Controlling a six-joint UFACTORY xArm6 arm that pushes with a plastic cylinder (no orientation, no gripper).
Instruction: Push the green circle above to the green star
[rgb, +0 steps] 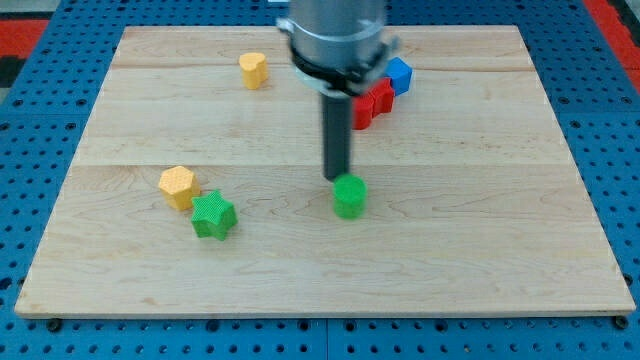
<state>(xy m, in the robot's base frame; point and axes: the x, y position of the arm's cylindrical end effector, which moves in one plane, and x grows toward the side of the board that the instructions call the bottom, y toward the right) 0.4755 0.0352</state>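
The green circle (349, 196) sits on the wooden board near the middle, a little below centre. The green star (213, 216) lies to its left, towards the view's lower left. My tip (338, 178) is at the end of the dark rod, touching or just off the green circle's upper left edge. The rod comes down from the arm at the view's top centre.
A yellow hexagon block (177, 187) touches the green star's upper left. A yellow heart-like block (253, 70) is at the upper left. A red block (373, 102) and a blue block (399, 76) sit together at the upper middle, partly hidden by the arm. The wooden board's (500, 250) edges border blue pegboard.
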